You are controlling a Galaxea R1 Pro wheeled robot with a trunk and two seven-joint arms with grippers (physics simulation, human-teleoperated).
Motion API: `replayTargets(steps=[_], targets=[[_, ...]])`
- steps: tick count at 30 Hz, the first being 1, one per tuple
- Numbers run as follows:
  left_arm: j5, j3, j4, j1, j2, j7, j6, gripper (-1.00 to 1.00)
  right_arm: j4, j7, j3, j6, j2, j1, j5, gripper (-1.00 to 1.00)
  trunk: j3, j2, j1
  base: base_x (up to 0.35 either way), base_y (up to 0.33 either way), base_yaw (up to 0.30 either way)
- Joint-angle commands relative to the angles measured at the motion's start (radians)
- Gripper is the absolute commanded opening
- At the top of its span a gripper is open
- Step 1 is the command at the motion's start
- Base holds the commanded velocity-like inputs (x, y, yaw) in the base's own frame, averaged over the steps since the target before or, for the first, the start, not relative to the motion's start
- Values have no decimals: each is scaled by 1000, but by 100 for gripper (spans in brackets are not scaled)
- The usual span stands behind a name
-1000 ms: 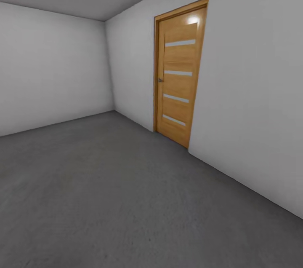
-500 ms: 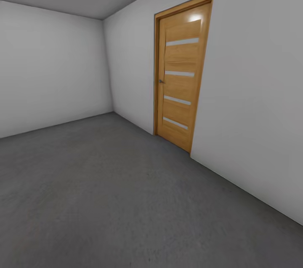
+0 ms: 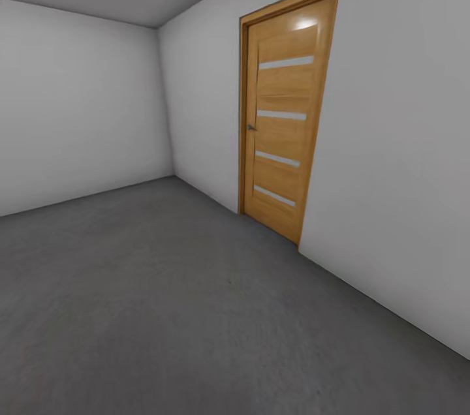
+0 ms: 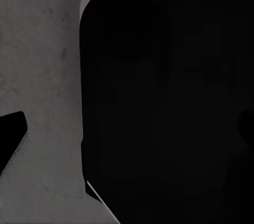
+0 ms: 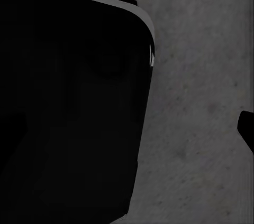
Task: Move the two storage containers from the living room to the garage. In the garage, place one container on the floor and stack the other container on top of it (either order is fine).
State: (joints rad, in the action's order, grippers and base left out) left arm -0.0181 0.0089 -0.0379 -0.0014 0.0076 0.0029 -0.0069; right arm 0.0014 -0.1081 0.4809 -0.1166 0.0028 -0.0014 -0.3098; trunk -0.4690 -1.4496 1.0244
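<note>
I am in the garage, with dark grey concrete floor (image 3: 163, 310) spreading ahead between plain grey-white walls. The two storage containers and the living room are out of view. In the left wrist view, my left gripper (image 4: 127, 134) hangs over the floor (image 4: 42, 49) beside my dark base (image 4: 169, 102), and one black fingertip (image 4: 11, 137) shows at the frame's edge. My right gripper (image 5: 129, 129) sits the same way, its fingertip (image 5: 246, 129) at the far edge. Both grippers have their fingers spread wide with nothing between them.
A closed wooden panel door (image 3: 284, 115) with pale glass strips stands in the right wall (image 3: 405, 173). The back wall (image 3: 78, 108) meets it at a corner (image 3: 164, 102). Open floor stretches forward and to the left.
The whole head view has shifted: the door looks slightly larger and sits further right, so the camera has moved closer. Nothing in the room itself has moved.
</note>
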Motion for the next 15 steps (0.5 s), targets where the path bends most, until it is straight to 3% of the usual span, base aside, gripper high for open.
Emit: replayTargets(steps=[1, 15], targets=[[-2, 0, 0, 0, 0, 0, -1, 100, 0, -3, 9, -3, 0, 0, -9, 100, -1, 0, 1, 334, 0, 0], [-3, 2, 0, 0, 0, 0, -2, 100, 0, -3, 9, -3, 0, 0, -10, 100, -1, 0, 1, 334, 0, 0]])
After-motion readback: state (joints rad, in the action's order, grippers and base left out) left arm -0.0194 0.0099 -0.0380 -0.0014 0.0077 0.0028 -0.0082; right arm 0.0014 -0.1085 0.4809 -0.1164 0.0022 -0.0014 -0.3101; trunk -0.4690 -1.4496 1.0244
